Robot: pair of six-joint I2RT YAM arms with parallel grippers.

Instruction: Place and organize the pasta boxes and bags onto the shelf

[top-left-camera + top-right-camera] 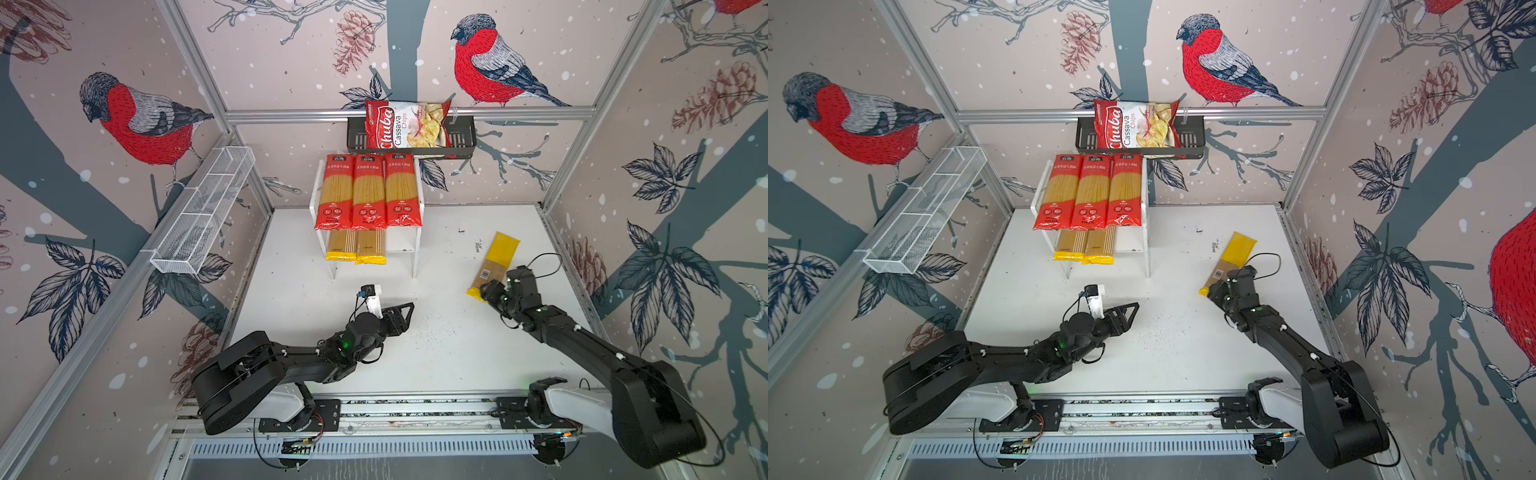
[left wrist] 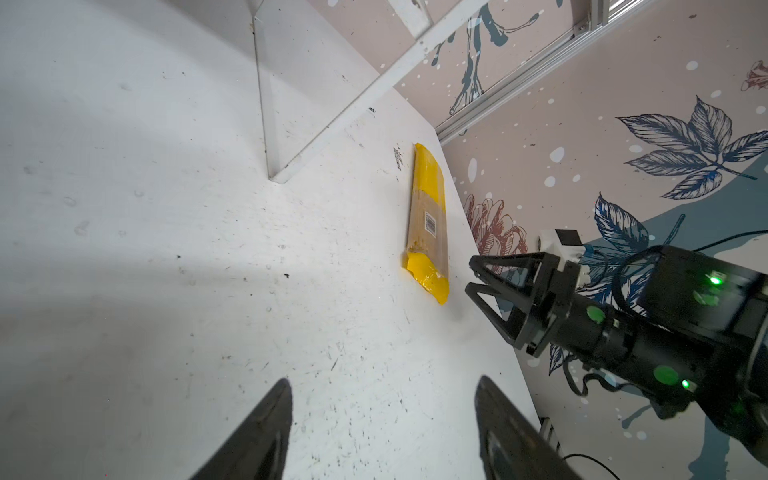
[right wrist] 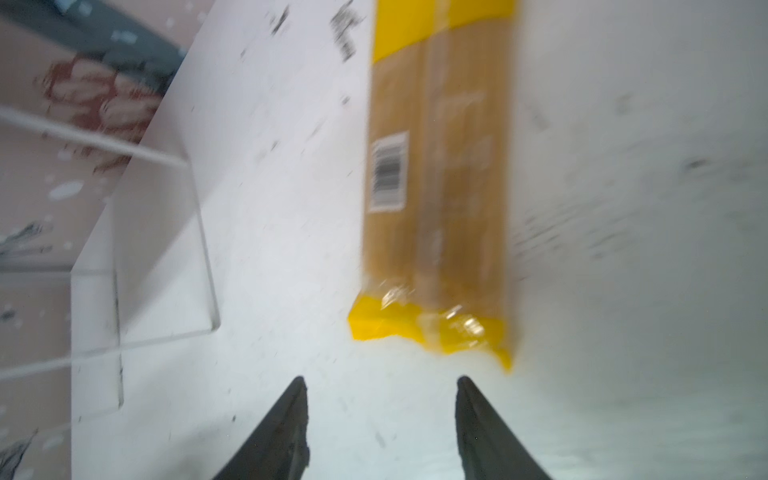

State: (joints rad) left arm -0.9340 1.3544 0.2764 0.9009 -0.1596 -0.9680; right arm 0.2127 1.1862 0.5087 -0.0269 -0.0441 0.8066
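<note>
The shelf (image 1: 402, 242) stands at the back of the table (image 1: 436, 357). Three red-ended packets (image 1: 368, 191) lie side by side across its top board, their near ends reaching past the front edge. Two yellow packets (image 1: 356, 250) lie on the lower tier, filling its left and middle and poking past the front edge. The right part of that tier is bare.

The third yellow packet (image 1: 496, 259) lies flat and angled on the table, close to the table's right edge and well apart from the shelf. The right gripper (image 3: 382, 380) is at its near end, jaws spread with nothing between them, the tips just short of the crimped yellow end.

The left gripper (image 2: 383, 381) is over bare table in front of the shelf's legs, jaws spread and empty. A wide stretch of table lies open between the two grippers.
</note>
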